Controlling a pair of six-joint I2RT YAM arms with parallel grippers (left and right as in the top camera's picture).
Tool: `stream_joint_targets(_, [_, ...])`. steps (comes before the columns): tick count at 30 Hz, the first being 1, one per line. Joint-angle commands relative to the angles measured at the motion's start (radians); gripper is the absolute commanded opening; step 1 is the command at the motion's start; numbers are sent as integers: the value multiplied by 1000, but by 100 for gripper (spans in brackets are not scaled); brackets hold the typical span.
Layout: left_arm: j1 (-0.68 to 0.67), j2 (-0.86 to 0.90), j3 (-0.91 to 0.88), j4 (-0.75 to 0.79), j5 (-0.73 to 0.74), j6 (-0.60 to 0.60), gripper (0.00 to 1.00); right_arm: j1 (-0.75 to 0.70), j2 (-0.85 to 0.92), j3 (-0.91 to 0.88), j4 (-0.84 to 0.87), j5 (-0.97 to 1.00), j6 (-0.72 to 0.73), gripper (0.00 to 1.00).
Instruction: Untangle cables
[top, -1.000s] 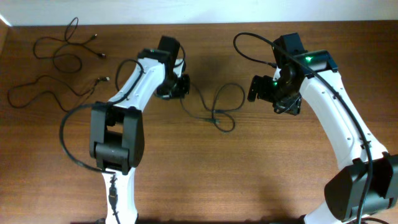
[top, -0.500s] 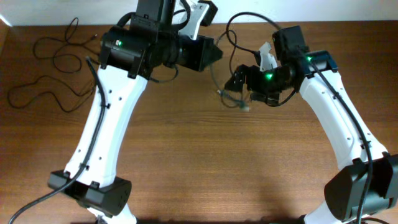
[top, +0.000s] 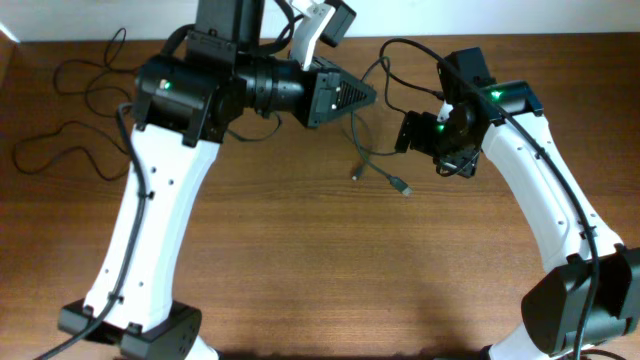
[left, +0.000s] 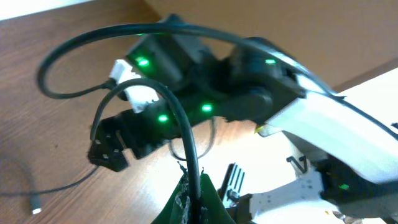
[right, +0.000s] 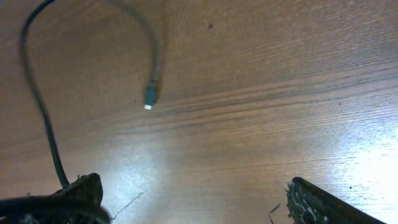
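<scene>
My left gripper (top: 362, 97) is raised above the table and shut on one black cable (top: 357, 140). From it the cable hangs down, and two plug ends (top: 402, 187) dangle above the wood. In the left wrist view the green-taped fingers (left: 208, 202) pinch the cable (left: 186, 134), which arcs upward. My right gripper (top: 408, 132) stands open just right of the hanging cable, part of it between its fingers (right: 323, 205). Below it the right wrist view shows a plug (right: 149, 98) and a strand (right: 43, 118). Two more cables (top: 95, 75) lie loose at the far left.
The wooden table (top: 330, 280) ends at a white wall along the back. My two arms are close together at the table's back middle. The left arm's white links (top: 150, 230) rise steeply from the front left. Thick arm cables loop (top: 400, 48) above the right wrist.
The left arm has risen from the table and lifted the middle cable, whose loops have come off the wood. The right gripper moved in towards the cable, then back a little right.
</scene>
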Motion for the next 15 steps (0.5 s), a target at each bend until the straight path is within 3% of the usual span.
stream_joint_targets(1, [0,-51,1,3,58,19,0,-4,3,6,14,37,11,91])
stream_joint_targets(3, [0,-53,1,3,58,19,0,-4,3,6,20,29,10,91])
stream_joint_targets(5, [0,-53,1,3,58,11,0,-4,3,6,27,10,8,83])
stream_joint_targets(8, [1,-53,1,3,58,-11,0,-4,3,6,29,11,8,53])
stream_joint_targets(12, [12,-53,1,3,56,-11,0,-16,3,6,21,11,8,4])
stream_joint_targets(15, [27,-53,1,-5,-22,-11,0,-23,1,6,7,11,7,4])
